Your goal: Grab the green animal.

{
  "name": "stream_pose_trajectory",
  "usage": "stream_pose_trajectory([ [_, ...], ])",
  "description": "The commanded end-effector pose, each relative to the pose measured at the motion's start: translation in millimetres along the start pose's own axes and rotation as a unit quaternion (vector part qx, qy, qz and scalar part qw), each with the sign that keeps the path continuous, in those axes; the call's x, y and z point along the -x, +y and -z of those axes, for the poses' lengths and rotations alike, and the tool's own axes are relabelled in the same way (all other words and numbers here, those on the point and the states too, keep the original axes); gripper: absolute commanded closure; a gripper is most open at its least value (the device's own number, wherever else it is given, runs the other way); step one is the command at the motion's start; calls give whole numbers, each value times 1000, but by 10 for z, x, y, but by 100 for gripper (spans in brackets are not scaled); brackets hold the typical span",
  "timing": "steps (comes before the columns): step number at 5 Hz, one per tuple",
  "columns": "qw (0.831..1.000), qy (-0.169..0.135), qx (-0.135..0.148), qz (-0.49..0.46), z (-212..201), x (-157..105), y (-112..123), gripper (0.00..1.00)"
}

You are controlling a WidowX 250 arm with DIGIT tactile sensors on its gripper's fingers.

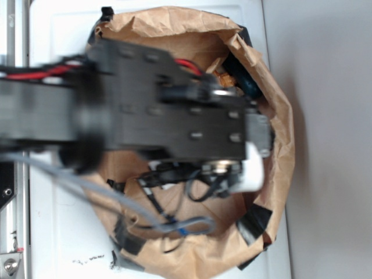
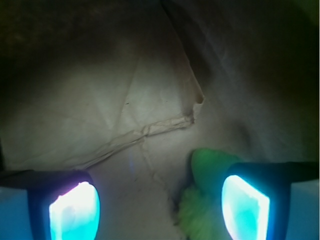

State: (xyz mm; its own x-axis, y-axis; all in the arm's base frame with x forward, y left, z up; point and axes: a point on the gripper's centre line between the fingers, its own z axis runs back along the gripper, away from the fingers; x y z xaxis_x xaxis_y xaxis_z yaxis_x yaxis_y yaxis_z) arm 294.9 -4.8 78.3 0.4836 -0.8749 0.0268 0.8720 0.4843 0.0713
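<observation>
From where I stand over the white table [image 1: 46,232], the black robot arm [image 1: 145,110] reaches in from the left, red and grey cables [image 1: 87,189] trailing beside it, and it covers most of the crumpled brown paper bag [image 1: 279,145] whose rolled rim rings the scene. Bits of black tape [image 1: 256,224] patch the bag's lower edge, and something dark blue-green [image 1: 247,81] shows near the upper right inside the rim, too hidden to name. The arm blocks the bag's floor in this view. Looking down from the wrist, the gripper [image 2: 160,205] hangs over the creased paper bottom; the left pad [image 2: 75,212] glows at the lower left and the right one at the lower right, the jaws spread wide with bare paper between them. The green animal [image 2: 205,190] lies on the bag's floor just inside the right pad, which partly covers it. Its smooth darker head points up the picture, away from the gripper, and its fuzzy yellow-green body trails toward the bottom edge, so its long axis runs roughly along the fingers.
</observation>
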Motion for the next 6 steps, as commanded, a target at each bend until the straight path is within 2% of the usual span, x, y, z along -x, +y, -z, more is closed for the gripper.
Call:
stream_pose_trajectory([
  [1, 999, -16, -29, 1, 175, -150, 91, 0],
  [2, 1000, 5, -30, 7, 380, -94, 110, 0],
  [4, 999, 25, -18, -12, 635, -98, 223, 0],
  [5, 999, 24, -22, -16, 598, -95, 202, 100],
  [6, 999, 23, -24, -7, 599, -87, 234, 100],
])
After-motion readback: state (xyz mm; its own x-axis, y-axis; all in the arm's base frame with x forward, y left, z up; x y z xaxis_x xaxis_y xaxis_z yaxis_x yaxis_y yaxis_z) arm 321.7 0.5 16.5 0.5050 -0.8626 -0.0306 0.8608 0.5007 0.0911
